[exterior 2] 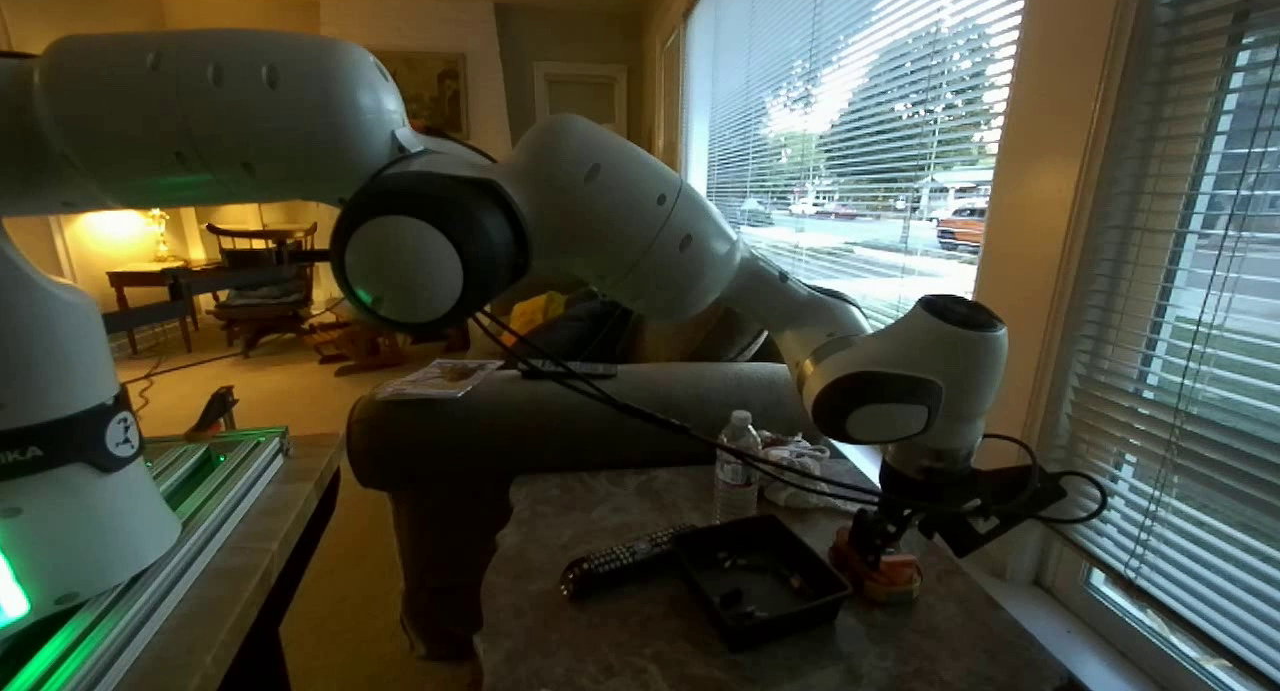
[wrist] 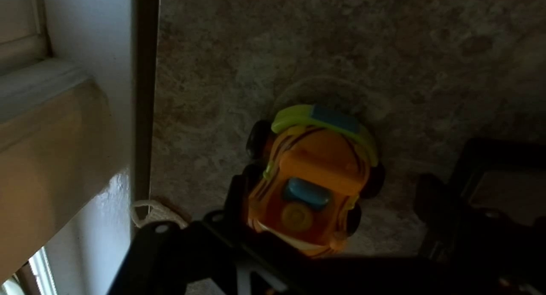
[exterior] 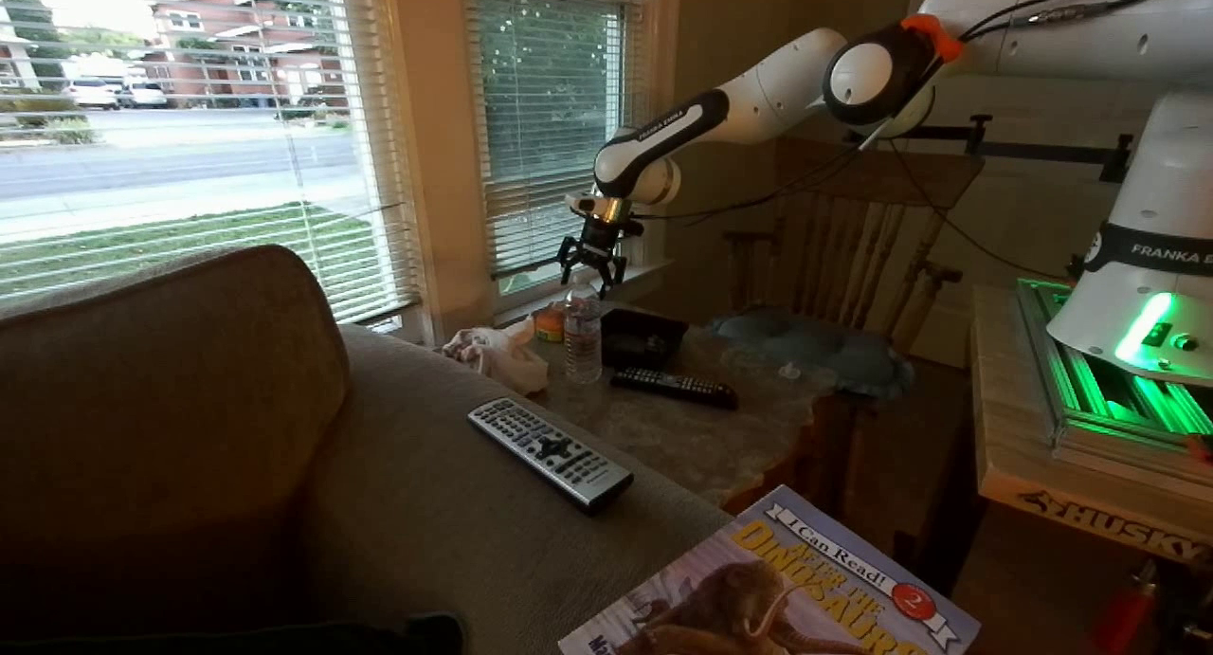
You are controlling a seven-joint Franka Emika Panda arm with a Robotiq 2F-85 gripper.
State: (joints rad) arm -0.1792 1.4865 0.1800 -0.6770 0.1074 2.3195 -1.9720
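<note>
Beside a window (exterior: 559, 124), an orange toy car (wrist: 320, 171) sits on a stone-patterned table (exterior 2: 590, 631), next to a black tray (exterior 2: 785, 615). Over the car, slightly off-centre, hangs the gripper (exterior: 588, 274), its fingers spread wide and holding nothing. If lowered so, I judge, one finger could bump the car and roll it away; the other might catch the tray's rim.

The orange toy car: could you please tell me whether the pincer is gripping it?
No, the pincer stands open, with tabletop showing between the orange toy car and one finger.
</note>
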